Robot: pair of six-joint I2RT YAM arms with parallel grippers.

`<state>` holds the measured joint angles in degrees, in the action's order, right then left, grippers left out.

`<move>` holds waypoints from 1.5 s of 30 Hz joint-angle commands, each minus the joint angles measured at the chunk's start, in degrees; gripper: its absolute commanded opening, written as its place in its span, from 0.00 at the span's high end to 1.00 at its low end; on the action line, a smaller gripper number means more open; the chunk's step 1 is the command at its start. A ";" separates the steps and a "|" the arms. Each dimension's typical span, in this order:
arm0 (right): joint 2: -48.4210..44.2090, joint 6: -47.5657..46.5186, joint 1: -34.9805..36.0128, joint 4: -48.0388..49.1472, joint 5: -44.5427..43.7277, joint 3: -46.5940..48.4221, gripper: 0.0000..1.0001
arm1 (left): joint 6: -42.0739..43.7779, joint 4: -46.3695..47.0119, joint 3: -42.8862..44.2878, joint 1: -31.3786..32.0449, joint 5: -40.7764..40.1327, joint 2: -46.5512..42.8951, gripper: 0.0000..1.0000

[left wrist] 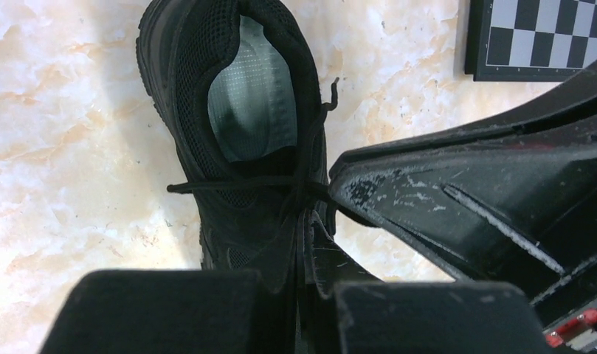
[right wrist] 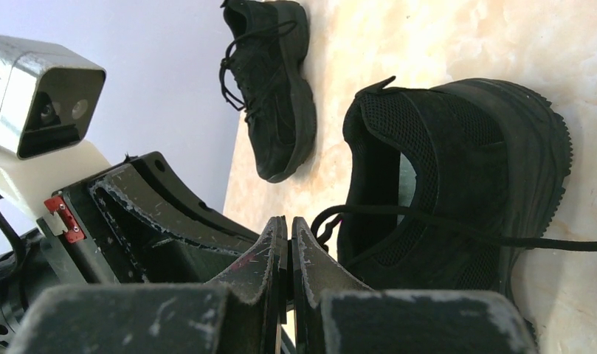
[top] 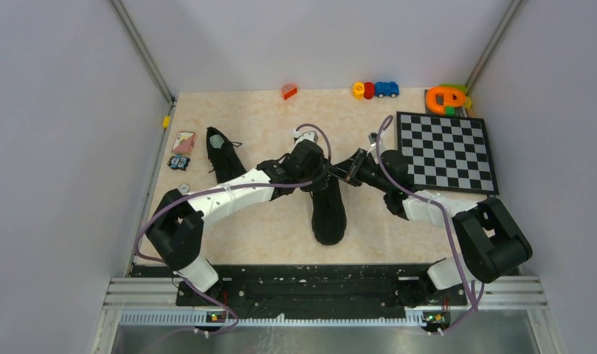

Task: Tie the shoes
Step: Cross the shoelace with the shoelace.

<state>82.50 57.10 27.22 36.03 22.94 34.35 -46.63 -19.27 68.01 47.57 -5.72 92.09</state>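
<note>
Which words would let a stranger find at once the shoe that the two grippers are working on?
Start from the checkered board on the right of the table; the black shoe lies just left of it, mid-table, toe toward the near edge. Unlike the other black shoe nearer the left edge, it has the left gripper and right gripper closed over its opening.

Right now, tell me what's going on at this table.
A robot's left tool and right tool meet above the opening of a black low-top lace-up sneaker in the middle of the marbled table. Each is shut on a thin black lace, and no bow is tied yet. The second black sneaker lies apart to the left, untouched.
</note>
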 commanded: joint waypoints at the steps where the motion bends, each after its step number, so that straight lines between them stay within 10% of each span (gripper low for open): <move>1: -1.24 0.06 0.95 2.80 -0.76 -0.55 1.00 | 1.23 2.22 3.60 0.25 -2.30 1.92 1.00; 45: -3.13 2.15 0.95 4.34 -1.01 -2.17 1.00 | -4.62 15.06 -3.45 -0.58 -5.01 -0.86 1.00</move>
<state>81.56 58.35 27.27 37.80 21.02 32.56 -51.11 -9.85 65.25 47.24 -9.96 91.77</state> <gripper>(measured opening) 0.020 0.007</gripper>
